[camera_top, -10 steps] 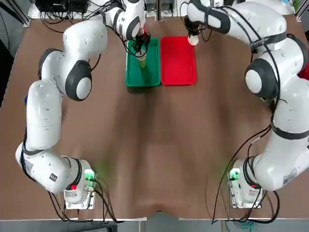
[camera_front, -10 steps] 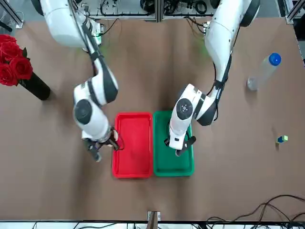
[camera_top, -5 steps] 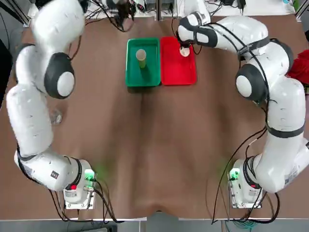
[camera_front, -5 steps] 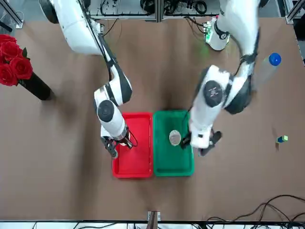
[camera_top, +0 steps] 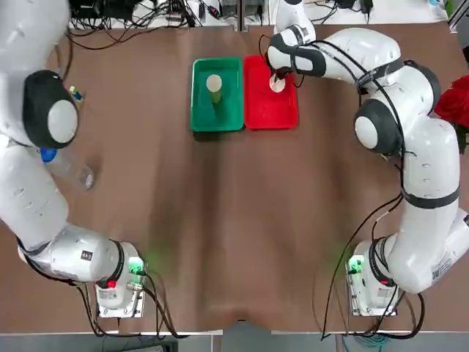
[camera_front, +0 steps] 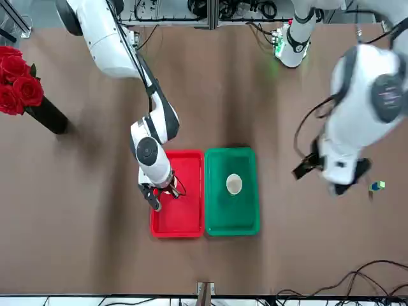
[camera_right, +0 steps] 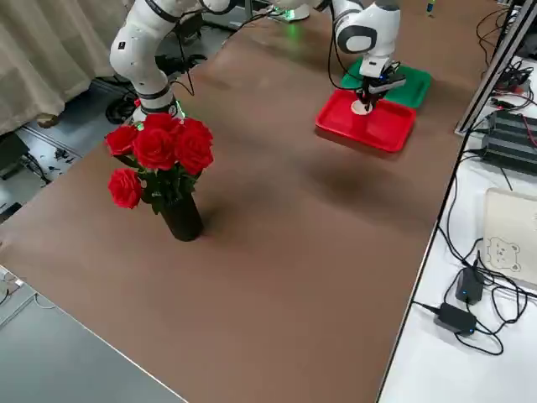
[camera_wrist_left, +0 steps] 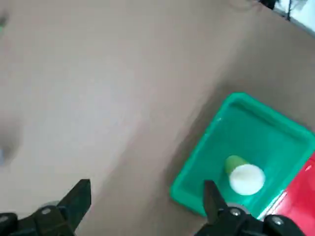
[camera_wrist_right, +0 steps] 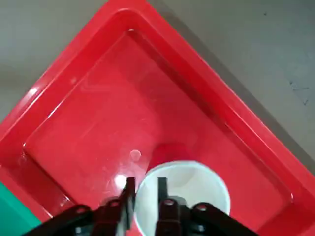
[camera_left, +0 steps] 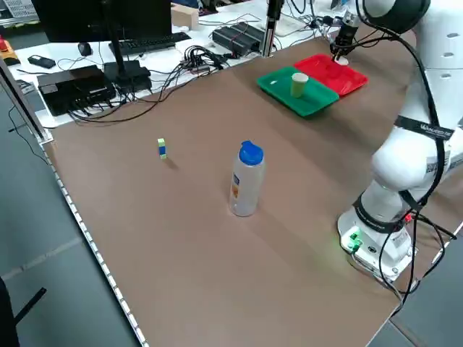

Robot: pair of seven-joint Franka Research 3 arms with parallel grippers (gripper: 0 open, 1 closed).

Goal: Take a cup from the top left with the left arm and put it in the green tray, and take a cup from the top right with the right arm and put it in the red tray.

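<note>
The yellow-green cup (camera_top: 214, 85) stands upright and free in the green tray (camera_top: 217, 117), and also shows as the yellow-green cup (camera_wrist_left: 242, 176) in the left wrist view. My left gripper (camera_wrist_left: 146, 187) is open and hangs over bare table off the green tray's left side. The red cup (camera_wrist_right: 183, 194) sits low over the far part of the red tray (camera_top: 271, 110). My right gripper (camera_top: 277, 75) is slightly open about the red cup's rim, one finger inside and one outside. Whether the red cup rests on the tray floor I cannot tell.
A clear blue-capped bottle (camera_left: 246, 181) and a small yellow-green block (camera_left: 161, 147) lie on the table's left side. A vase of red roses (camera_right: 164, 168) stands at the right edge. Cables and a post (camera_top: 239, 15) line the far edge.
My left gripper let go of the yellow-green cup in the green tray and swung away to the left. My right gripper carried the red cup from the red tray's far right edge to over it.
</note>
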